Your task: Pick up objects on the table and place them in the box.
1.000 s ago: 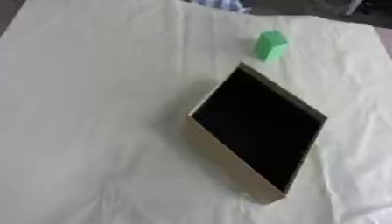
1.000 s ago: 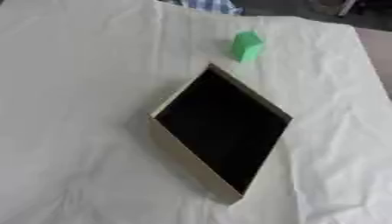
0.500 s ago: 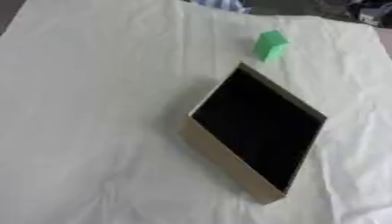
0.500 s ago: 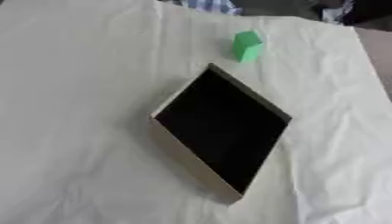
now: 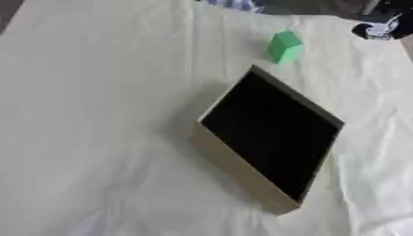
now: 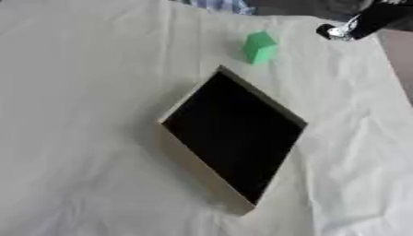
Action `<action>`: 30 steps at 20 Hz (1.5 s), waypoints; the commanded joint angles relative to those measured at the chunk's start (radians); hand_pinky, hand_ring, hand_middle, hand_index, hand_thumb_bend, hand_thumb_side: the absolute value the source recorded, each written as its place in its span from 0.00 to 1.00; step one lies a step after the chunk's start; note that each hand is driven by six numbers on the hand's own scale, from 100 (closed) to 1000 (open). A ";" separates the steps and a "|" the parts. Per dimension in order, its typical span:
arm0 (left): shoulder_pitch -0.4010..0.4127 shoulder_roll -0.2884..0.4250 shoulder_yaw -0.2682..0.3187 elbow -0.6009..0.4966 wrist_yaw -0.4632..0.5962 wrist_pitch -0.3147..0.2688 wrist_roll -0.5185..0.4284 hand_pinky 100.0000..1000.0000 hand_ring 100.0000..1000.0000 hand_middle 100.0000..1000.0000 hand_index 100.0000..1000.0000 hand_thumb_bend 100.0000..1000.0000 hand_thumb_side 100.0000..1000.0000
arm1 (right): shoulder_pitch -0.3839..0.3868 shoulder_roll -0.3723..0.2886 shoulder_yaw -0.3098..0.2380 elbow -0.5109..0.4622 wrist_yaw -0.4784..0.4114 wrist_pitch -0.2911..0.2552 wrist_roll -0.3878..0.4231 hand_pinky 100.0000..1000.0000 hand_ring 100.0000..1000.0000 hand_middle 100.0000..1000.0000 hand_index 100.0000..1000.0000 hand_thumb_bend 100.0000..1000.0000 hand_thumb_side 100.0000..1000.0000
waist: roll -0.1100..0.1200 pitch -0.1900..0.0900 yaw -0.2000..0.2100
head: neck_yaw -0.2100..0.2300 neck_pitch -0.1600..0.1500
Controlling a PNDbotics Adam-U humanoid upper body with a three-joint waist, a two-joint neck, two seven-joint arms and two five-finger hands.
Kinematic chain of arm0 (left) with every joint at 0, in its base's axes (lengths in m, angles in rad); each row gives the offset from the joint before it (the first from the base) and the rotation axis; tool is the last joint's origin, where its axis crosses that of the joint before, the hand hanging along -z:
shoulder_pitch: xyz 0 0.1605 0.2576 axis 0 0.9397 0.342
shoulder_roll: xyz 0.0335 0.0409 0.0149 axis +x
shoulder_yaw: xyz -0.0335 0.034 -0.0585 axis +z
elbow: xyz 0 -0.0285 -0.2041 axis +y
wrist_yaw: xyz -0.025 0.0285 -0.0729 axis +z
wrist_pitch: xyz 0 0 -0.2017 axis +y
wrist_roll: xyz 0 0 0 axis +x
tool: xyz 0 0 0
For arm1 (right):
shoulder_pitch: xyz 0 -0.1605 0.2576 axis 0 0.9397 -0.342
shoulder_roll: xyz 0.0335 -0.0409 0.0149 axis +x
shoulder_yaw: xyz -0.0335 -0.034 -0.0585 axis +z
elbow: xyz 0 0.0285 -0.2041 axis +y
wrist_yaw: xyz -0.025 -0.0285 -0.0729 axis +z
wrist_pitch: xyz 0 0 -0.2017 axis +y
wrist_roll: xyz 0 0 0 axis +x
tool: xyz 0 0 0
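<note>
My right hand (image 6: 355, 25) shows at the 1 o'clock corner, above the cream-draped tabletop (image 5: 97, 115); I cannot tell how its fingers stand. The green block (image 5: 284, 46) lies at 12 o'clock of the dark-lined box (image 5: 270, 133), near but apart.

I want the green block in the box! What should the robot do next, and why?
Probably bring the right hand down toward the green block. The block sits on the cloth beyond the box, outside it and untouched, and only that hand shows, entering at the upper right corner, apart from the block.
</note>
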 commanded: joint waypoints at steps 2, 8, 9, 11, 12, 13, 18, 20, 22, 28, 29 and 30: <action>-0.007 0.016 -0.004 -0.018 0.005 0.002 -0.003 0.52 0.66 0.63 0.77 0.00 0.58 | -0.034 -0.013 0.000 -0.023 -0.018 0.015 0.003 0.84 0.84 0.85 1.00 0.18 0.29 | 0.005 -0.015 0.003 | -0.005 -0.007; -0.009 0.015 -0.005 -0.018 0.006 0.004 -0.006 0.52 0.66 0.63 0.77 0.00 0.58 | -0.055 0.020 0.022 -0.013 -0.015 0.011 -0.009 0.83 0.83 0.83 1.00 0.17 0.29 | 0.001 -0.008 0.016 | -0.014 -0.013; -0.009 0.016 -0.006 -0.018 0.006 0.004 -0.007 0.52 0.66 0.63 0.77 0.00 0.58 | -0.058 0.024 0.026 -0.009 -0.014 0.008 -0.009 0.83 0.83 0.83 1.00 0.17 0.29 | 0.000 -0.006 0.018 | -0.015 -0.015; -0.011 0.016 -0.007 -0.018 0.006 0.004 -0.008 0.52 0.66 0.63 0.77 0.00 0.59 | -0.060 0.033 0.030 -0.003 -0.010 0.002 -0.011 0.83 0.84 0.84 1.00 0.17 0.29 | -0.003 -0.001 0.024 | -0.024 -0.020; -0.013 0.016 -0.007 -0.018 0.006 0.003 -0.008 0.52 0.66 0.63 0.77 0.00 0.59 | -0.061 0.036 0.032 0.000 -0.006 -0.001 -0.013 0.83 0.84 0.84 1.00 0.18 0.29 | -0.005 0.002 0.029 | -0.028 -0.023; -0.014 0.016 -0.008 -0.018 0.006 0.003 -0.009 0.52 0.66 0.63 0.77 0.00 0.59 | -0.061 0.039 0.033 0.003 -0.001 -0.004 -0.014 0.83 0.84 0.84 1.00 0.18 0.29 | -0.007 0.005 0.033 | -0.031 -0.025; -0.021 0.018 -0.011 -0.018 0.005 0.003 -0.013 0.52 0.66 0.63 0.77 0.00 0.59 | -0.061 0.042 0.035 0.006 0.043 -0.018 -0.015 0.85 0.86 0.87 1.00 0.21 0.29 | -0.018 0.016 0.057 | -0.047 -0.040; -0.023 0.020 -0.012 -0.018 0.006 0.004 -0.014 0.51 0.66 0.63 0.77 0.00 0.60 | -0.060 0.042 0.032 0.003 0.054 -0.024 -0.020 0.85 0.86 0.86 1.00 0.22 0.28 | -0.023 0.020 0.065 | -0.051 -0.045; -0.024 0.021 -0.014 -0.018 0.006 0.005 -0.016 0.51 0.66 0.63 0.77 0.00 0.60 | -0.060 0.041 0.030 0.002 0.060 -0.028 -0.027 0.85 0.86 0.86 1.00 0.21 0.27 | -0.028 0.022 0.072 | -0.055 -0.049; -0.027 0.022 -0.017 -0.018 0.006 0.006 -0.020 0.51 0.65 0.63 0.77 0.00 0.60 | -0.065 0.044 0.031 0.004 0.075 -0.033 -0.038 0.85 0.86 0.87 1.00 0.23 0.27 | -0.037 0.031 0.090 | -0.068 -0.061; -0.027 0.023 -0.017 -0.018 0.006 0.006 -0.021 0.51 0.65 0.63 0.77 0.00 0.61 | -0.064 0.043 0.031 0.004 0.082 -0.033 -0.037 0.86 0.87 0.88 1.00 0.23 0.27 | -0.039 0.033 0.093 | -0.070 -0.061; -0.027 0.024 -0.018 -0.018 0.005 0.006 -0.021 0.51 0.65 0.63 0.77 0.00 0.61 | -0.063 0.042 0.031 0.003 0.091 -0.033 -0.036 0.86 0.87 0.88 1.00 0.25 0.27 | -0.040 0.035 0.095 | -0.072 -0.061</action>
